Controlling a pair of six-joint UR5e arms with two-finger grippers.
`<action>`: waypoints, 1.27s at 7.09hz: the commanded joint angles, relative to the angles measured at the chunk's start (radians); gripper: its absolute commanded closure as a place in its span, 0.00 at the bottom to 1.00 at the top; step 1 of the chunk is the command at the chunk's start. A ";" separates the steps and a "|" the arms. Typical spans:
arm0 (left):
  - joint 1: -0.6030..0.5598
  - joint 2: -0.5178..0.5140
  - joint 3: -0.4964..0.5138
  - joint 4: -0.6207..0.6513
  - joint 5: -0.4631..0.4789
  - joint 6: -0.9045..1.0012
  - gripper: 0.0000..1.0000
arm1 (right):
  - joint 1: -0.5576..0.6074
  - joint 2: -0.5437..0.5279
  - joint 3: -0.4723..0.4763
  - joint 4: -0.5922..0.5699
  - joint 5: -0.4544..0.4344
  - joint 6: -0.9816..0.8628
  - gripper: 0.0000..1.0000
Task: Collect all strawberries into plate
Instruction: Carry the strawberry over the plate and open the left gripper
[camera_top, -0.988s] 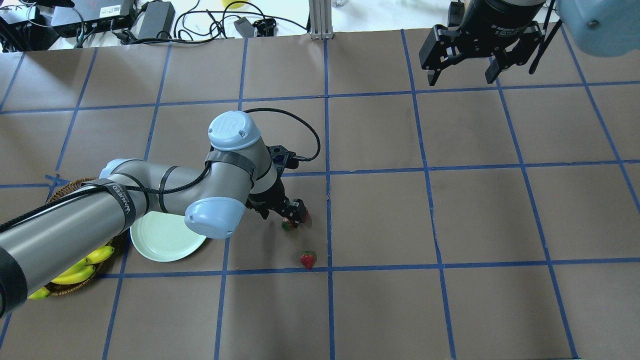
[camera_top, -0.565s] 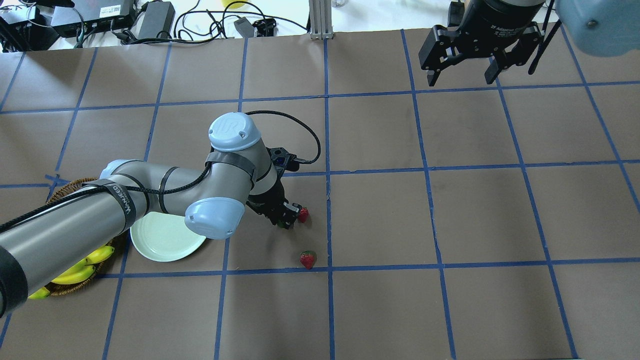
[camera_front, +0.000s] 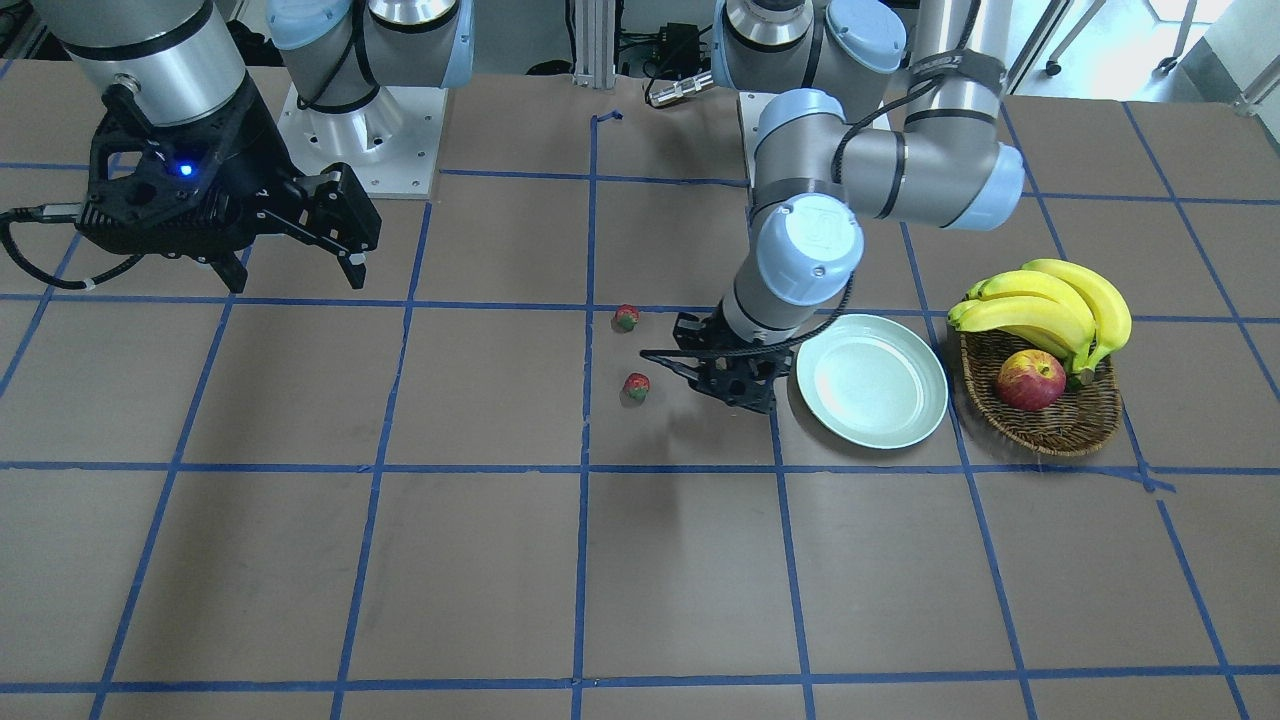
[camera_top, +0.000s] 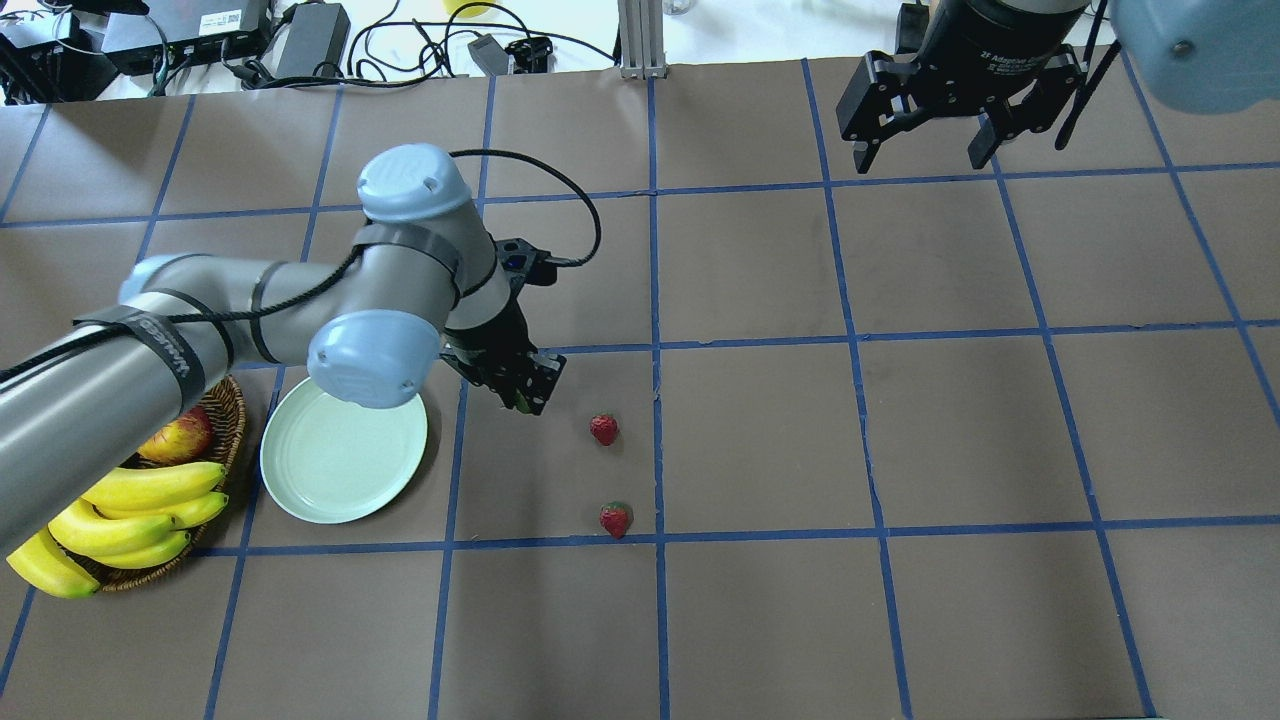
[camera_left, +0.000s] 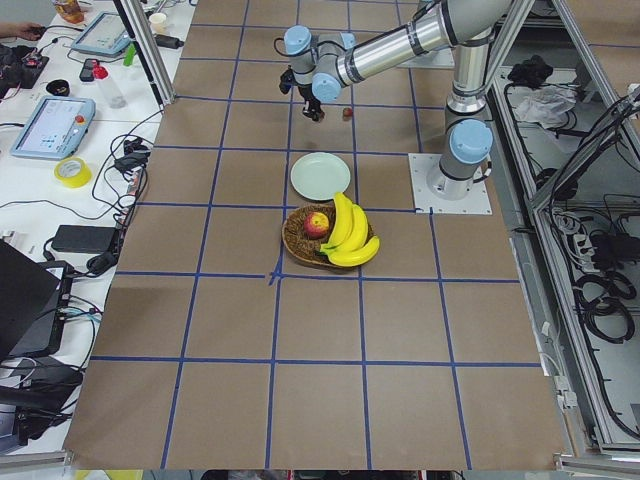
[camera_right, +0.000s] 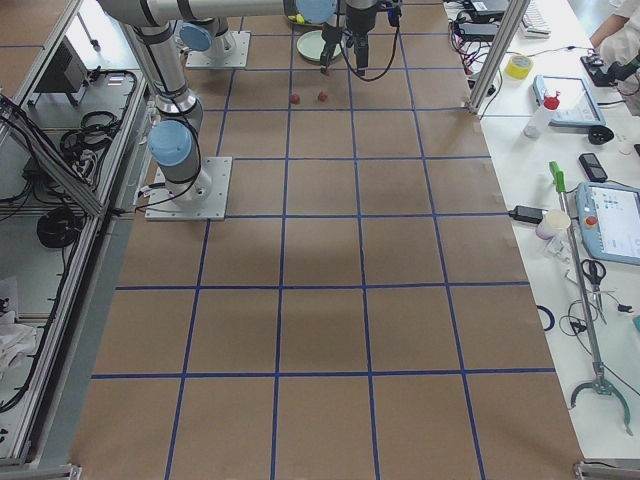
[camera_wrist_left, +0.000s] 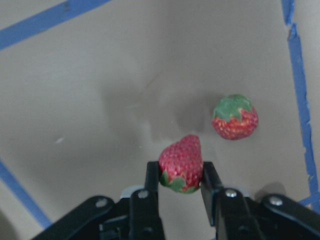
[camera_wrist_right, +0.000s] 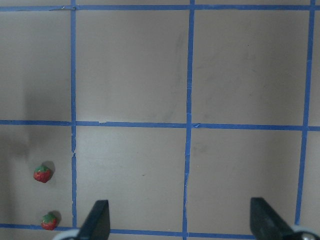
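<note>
My left gripper (camera_top: 527, 392) is shut on one strawberry (camera_wrist_left: 181, 164), held a little above the table just right of the plate (camera_top: 340, 470). The plate, pale mint green and round, has nothing on it (camera_front: 870, 395). Two more strawberries lie on the brown table to the right of this gripper, one (camera_top: 603, 429) farther out and one (camera_top: 616, 519) closer to me. The front view shows them as well (camera_front: 636, 386) (camera_front: 627, 317). My right gripper (camera_top: 925, 150) hangs open and empty high over the far right of the table.
A wicker basket (camera_top: 228, 398) with bananas (camera_top: 140, 490) and an apple (camera_top: 180, 437) stands left of the plate. Cables and power bricks (camera_top: 310, 40) lie beyond the table's far edge. Blue tape lines grid the brown surface.
The left gripper shut on the strawberry it stood over, then carried it up and to the left toward the plate. The right gripper has not moved.
</note>
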 joint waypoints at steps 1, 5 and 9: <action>0.199 0.021 0.066 -0.102 0.113 0.005 1.00 | 0.000 0.001 0.000 0.000 0.000 0.000 0.00; 0.390 0.000 0.001 -0.098 0.132 0.172 1.00 | 0.000 0.001 0.000 -0.001 0.000 0.000 0.00; 0.398 0.006 0.008 -0.079 0.133 0.188 1.00 | 0.000 0.000 0.000 0.000 0.000 0.000 0.00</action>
